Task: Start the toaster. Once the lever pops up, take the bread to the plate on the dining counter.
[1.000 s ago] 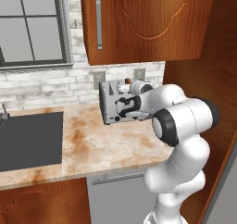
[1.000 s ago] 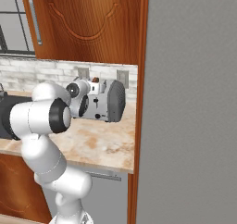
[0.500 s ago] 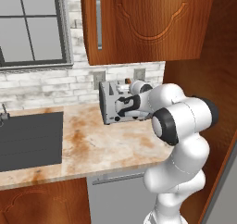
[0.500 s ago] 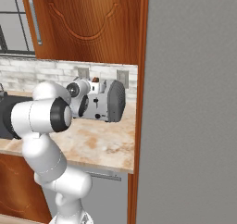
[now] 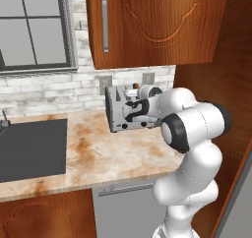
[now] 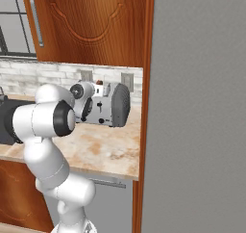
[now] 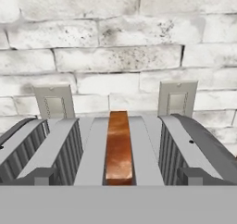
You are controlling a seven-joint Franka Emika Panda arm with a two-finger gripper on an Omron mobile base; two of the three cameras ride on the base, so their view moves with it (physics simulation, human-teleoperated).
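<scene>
The boxy silver-grey four-slot toaster (image 5: 129,109) sits at the back of the rust-stained marble worktop (image 5: 108,156) against the white brick wall (image 7: 115,47), and the brown-crusted bread slice (image 7: 118,146) stands upright in a slot, ready to toast. The two-finger gripper, jaws wide apart and empty, hovers at the toaster's front, probably to reach a lever.

The left and right base views look forward and down from behind the arm, sharing the toaster (image 5: 123,115) (image 6: 113,104) against the brick wall (image 5: 44,92). The hand view faces that wall, close over the toaster's slots (image 7: 118,149).
</scene>
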